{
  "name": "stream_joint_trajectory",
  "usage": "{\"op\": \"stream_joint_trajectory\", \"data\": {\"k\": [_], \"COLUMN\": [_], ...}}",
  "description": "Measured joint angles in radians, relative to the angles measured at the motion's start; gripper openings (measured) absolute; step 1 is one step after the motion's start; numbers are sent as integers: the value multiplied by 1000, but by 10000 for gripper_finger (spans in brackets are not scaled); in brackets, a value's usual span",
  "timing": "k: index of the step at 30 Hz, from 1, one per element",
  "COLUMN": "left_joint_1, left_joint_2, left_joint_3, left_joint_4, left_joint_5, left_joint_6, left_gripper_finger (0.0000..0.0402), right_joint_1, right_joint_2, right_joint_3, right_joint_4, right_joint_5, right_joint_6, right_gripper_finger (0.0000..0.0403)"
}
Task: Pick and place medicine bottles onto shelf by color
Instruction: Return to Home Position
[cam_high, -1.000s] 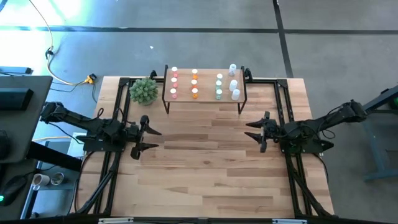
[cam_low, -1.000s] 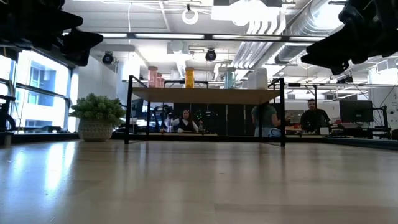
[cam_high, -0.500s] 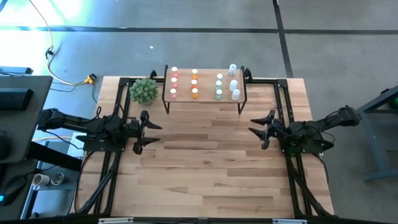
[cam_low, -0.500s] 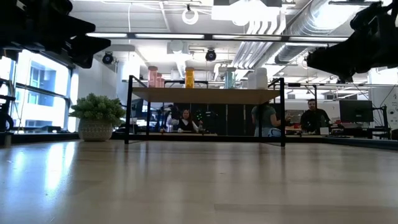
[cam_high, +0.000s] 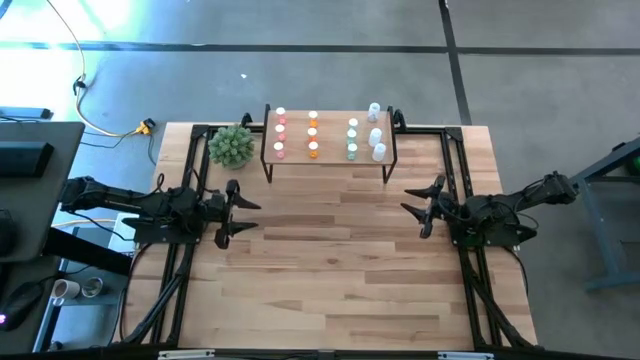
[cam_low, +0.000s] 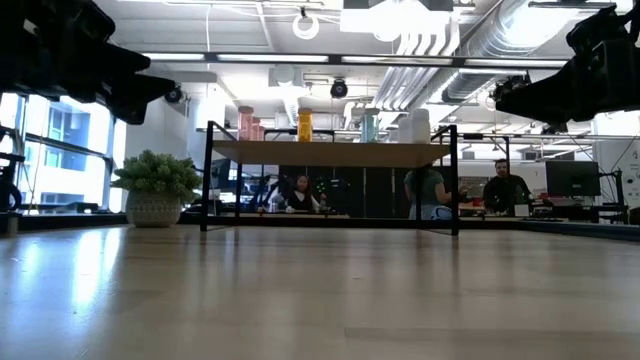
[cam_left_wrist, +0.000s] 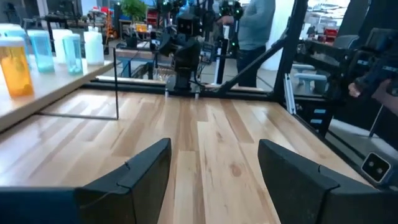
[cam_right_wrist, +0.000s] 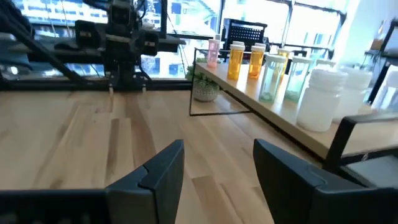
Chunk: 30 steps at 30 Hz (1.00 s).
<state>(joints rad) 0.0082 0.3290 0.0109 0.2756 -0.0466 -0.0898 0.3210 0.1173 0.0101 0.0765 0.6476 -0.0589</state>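
Wood-plank table up front, office with a few people behind it. Every one of the medicine bottles I can spot sits on the shelf at the far edge, in pink, orange, green and white rows, beside a small plant. The left gripper and right gripper hover mid-table, well apart, fingers half open and holding nothing. My guess is the sorting's done and this is the go-home step. Next the arms just need to tuck away clear of the shelf.
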Motion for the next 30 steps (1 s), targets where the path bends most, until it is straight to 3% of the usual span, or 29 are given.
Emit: {"op": "stream_joint_trajectory", "data": {"k": [10,17,30], "left_joint_1": [0,0,0], "left_joint_2": [-8,-6,-6], "left_joint_3": [1,1,1], "left_joint_4": [-1,-2,-2], "left_joint_5": [-2,1,1], "left_joint_6": [100,61,41], "left_gripper_finger": [229,229,229], "right_joint_1": [0,-1,0], "right_joint_2": [0,3,3], "right_joint_3": [0,0,-1], "right_joint_4": [1,-1,-8], "right_joint_5": [4,236,208], "right_joint_6": [-70,70,85], "right_gripper_finger": [184,184,184]}}
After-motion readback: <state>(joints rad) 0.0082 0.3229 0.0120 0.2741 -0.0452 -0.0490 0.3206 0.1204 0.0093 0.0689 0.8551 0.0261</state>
